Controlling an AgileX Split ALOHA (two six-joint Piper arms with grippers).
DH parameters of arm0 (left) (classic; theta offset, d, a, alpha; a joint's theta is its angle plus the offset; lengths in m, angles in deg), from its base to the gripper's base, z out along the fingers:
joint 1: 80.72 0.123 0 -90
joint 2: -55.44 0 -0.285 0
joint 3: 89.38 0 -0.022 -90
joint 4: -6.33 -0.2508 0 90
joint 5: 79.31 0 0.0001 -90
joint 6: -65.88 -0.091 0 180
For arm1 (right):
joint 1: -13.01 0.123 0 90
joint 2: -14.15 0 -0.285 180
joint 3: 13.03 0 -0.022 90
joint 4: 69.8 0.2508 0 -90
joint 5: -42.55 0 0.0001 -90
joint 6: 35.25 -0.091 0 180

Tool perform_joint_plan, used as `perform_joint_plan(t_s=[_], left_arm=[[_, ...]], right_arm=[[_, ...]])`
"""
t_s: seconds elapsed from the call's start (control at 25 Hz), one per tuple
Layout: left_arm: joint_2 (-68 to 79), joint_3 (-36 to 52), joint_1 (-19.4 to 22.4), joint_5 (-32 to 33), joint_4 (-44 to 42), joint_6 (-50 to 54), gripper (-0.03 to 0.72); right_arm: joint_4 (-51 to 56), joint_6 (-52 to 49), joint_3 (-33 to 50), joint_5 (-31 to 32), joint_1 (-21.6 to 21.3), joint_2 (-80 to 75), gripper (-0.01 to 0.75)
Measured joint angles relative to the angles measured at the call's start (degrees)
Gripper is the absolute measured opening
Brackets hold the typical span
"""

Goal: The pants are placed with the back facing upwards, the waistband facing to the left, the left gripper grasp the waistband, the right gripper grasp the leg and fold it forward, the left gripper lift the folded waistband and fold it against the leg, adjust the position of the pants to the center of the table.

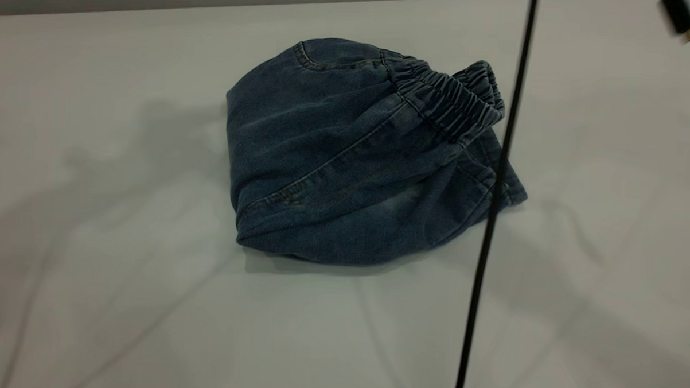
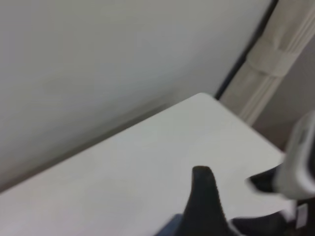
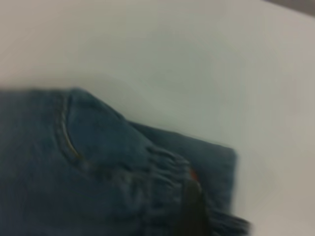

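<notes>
Folded pants [image 1: 346, 159] lie on the table [image 1: 90, 265], waistband [image 1: 446, 100] just under the right end effector [image 3: 194, 211]. Left end effector [image 2: 206, 206] hangs over a table corner. Whether either is spread, I cannot tell.

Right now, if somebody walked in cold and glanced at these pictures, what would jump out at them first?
The folded pants, a dark blue denim bundle on the white table, slightly toward the far edge. Its ruched waistband lies on top at the bundle's right end. A thin black cable hangs down across the exterior view, crossing the bundle's right edge.
</notes>
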Motion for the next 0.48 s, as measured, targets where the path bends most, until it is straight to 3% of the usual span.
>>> perform_joint_plan(t_s=[0.2, 0.48], left_arm=[[-4.57, 0.00, 0.00, 1.03, -7.90, 2.36, 0.487], [-13.71, 0.00, 0.00, 9.38, -25.83, 14.91, 0.487]], right_arm=[[10.95, 18.50, 0.00, 8.33, 0.00, 6.55, 0.484], [27.35, 36.26, 0.00, 22.00, 0.00, 17.22, 0.484]])
